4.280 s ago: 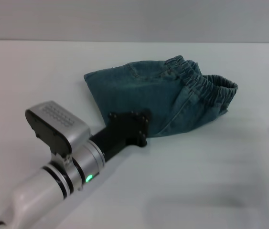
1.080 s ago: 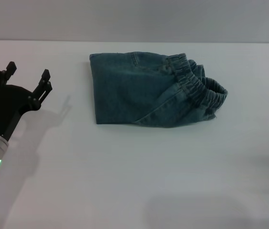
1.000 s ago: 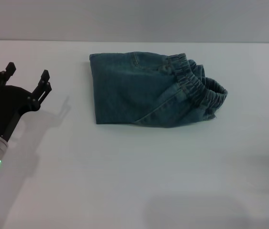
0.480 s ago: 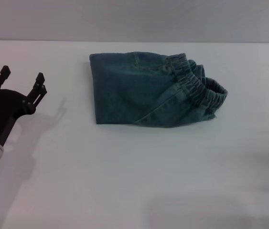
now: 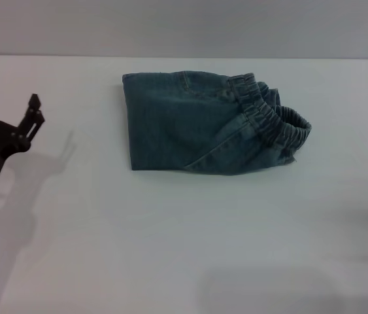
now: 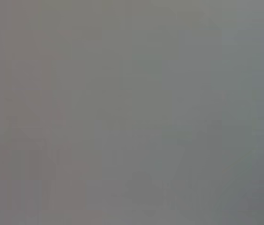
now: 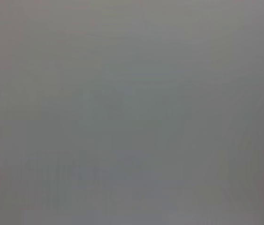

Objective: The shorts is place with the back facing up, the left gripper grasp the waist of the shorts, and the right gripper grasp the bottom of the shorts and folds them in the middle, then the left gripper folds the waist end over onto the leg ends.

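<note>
The blue denim shorts lie folded into a compact bundle at the table's far middle, with the elastic waist resting on top at the right end. My left gripper is at the left edge of the head view, well apart from the shorts, open and holding nothing. The right gripper does not show in any view. Both wrist views show only plain grey surface.
The white table spreads around the shorts, and its far edge meets a grey wall. A faint shadow falls on the table at the near right.
My left gripper let go of the shorts, opened, and pulled back to the left, sliding farther toward the view's left edge over the last second. The shorts lie still.
</note>
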`<state>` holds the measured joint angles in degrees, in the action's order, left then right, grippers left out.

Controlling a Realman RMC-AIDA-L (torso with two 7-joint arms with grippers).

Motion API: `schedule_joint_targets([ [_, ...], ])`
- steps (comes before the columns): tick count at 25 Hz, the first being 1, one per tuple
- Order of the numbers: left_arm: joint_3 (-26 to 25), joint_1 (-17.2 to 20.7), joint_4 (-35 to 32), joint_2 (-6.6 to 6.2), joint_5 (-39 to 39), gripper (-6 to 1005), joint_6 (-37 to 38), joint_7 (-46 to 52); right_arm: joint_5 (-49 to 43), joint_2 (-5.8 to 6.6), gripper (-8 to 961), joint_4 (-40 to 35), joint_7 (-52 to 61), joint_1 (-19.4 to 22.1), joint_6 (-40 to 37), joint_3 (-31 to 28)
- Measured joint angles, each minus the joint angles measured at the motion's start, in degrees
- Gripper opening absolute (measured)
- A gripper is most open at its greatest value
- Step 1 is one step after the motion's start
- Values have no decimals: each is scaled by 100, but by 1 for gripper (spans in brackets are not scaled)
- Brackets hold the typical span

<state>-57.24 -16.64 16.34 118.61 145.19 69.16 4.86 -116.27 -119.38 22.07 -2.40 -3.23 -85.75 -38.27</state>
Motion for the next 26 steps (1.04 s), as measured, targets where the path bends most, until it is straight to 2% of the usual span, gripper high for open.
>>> schedule_joint_targets([
  [26,-59,65,0,5,-8,838,154,15,-1,-2,609,-9,3,-28,-31,47],
])
